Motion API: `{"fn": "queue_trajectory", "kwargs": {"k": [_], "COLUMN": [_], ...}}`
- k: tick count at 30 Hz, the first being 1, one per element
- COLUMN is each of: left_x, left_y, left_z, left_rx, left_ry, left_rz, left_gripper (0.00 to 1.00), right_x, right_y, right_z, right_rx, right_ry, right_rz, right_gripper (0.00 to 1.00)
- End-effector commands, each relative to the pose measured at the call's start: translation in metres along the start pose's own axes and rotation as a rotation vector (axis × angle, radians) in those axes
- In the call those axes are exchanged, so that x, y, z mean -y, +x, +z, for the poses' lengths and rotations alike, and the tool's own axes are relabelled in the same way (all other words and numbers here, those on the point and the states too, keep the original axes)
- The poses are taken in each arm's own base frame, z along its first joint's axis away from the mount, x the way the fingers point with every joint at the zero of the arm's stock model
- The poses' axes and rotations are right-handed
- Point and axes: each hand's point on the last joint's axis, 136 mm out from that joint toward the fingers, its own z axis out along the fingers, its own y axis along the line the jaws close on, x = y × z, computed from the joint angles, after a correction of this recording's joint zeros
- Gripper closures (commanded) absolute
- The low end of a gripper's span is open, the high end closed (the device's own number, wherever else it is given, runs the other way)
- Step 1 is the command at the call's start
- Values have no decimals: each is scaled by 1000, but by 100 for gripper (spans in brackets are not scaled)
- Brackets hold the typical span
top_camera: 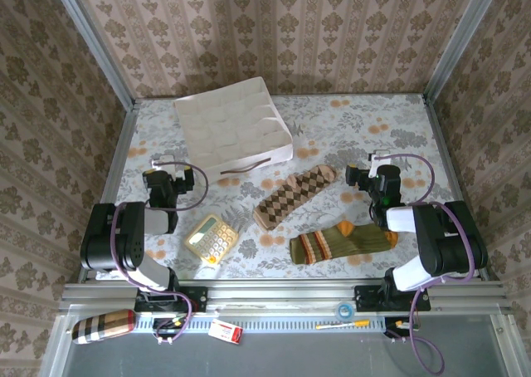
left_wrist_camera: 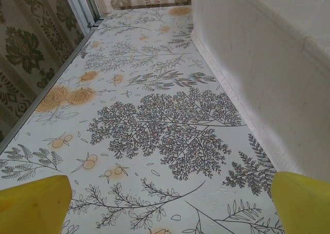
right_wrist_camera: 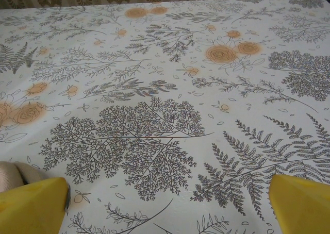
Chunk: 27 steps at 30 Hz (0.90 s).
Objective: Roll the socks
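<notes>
1. The left gripper (left_wrist_camera: 166, 207) holds its yellow fingers (left_wrist_camera: 32, 203) wide apart with nothing between them, low over the tablecloth (left_wrist_camera: 154, 126). The wall of the white divided box (left_wrist_camera: 268, 64) is just beside it.
2. The right gripper (right_wrist_camera: 167, 207) is also spread wide and empty, over bare cloth.
3. The socks lie flat between the two arms. The argyle sock (top_camera: 294, 196) lies diagonally in the middle. The green sock (top_camera: 342, 241) is nearer the front edge, apart from it.
4. A yellow calculator (top_camera: 211, 238) lies near the left arm.
5. The cloth is white with grey ferns and orange flowers.
6. Brown patterned wallpaper (top_camera: 274, 28) covers three walls, with metal posts (top_camera: 91, 41) in the corners.
</notes>
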Motion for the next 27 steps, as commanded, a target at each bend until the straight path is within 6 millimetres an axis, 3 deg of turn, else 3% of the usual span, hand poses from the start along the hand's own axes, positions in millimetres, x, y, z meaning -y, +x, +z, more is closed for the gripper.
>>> {"fn": "queue_trajectory", "kwargs": {"k": [1, 11, 15, 19, 21, 23, 25, 27], "left_x": [0, 0, -12, -11, -18, -28, -36, -58], "left_y": [-14, -14, -19, -45, -58, -84, -126, -162], "left_z": [4, 4, -12, -29, -35, -44, -56, -68], "left_rx": [41, 43, 93, 142, 123, 191, 296, 350], "left_ry": [-7, -6, -74, -170, -206, -257, -301, -409], "left_rz": [16, 16, -19, 51, 43, 3, -43, -250], "left_gripper": [0, 0, 0, 0, 0, 0, 0, 0], "right_x": [5, 5, 6, 18, 16, 11, 6, 8], "right_y": [-16, -16, -34, -83, -122, -168, -219, -235], "right_z": [5, 4, -6, -29, -46, -66, -91, -107], "right_rx": [52, 54, 51, 69, 138, 193, 232, 147], "right_ry": [30, 30, 54, 149, 163, 174, 177, 170], "right_rz": [-10, -9, -18, 28, 29, 22, 66, 192], "right_gripper": [0, 0, 0, 0, 0, 0, 0, 0]}}
